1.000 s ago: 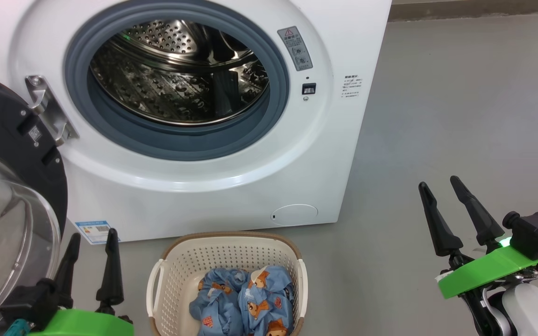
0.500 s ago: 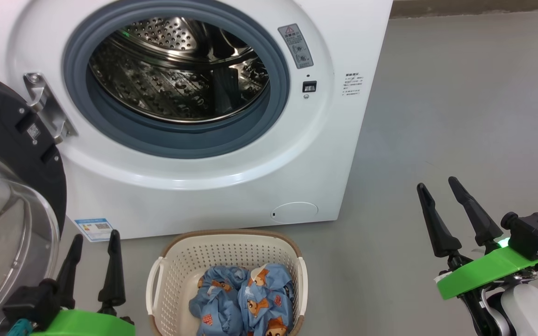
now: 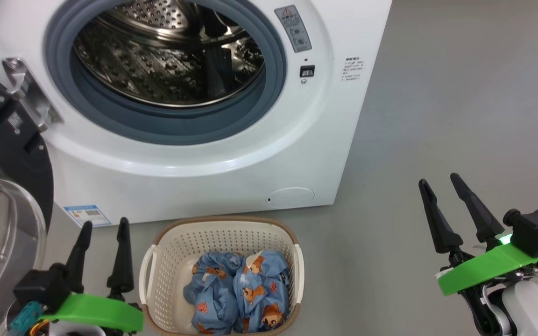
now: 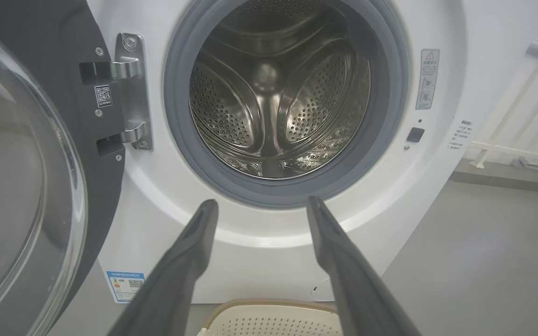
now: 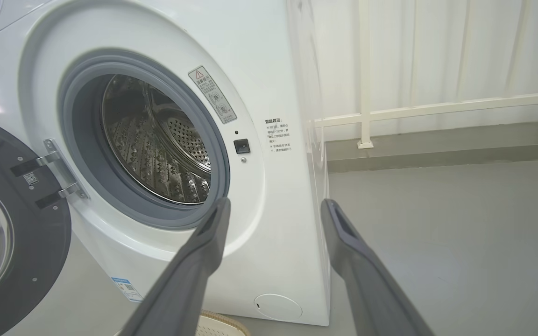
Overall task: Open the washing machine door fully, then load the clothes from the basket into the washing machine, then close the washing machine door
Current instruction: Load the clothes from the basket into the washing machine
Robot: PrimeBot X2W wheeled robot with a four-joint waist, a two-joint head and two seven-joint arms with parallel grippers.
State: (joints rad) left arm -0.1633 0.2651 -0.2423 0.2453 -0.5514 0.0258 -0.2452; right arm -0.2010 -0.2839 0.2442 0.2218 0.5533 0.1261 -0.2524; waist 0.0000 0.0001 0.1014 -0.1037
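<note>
- Leaving the washing machine door (image 3: pixel 17 158) swung open, on the left.
- Waiting to load the clothes (image 3: pixel 238 294) lying in the basket (image 3: pixel 213 238).
- Holding left gripper (image 3: pixel 104 223) and right gripper (image 3: pixel 438 179) wide apart, empty.

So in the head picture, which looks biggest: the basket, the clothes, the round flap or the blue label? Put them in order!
1. basket
2. clothes
3. round flap and blue label: these two look about the same size, so I won't rank one over the other.
</note>
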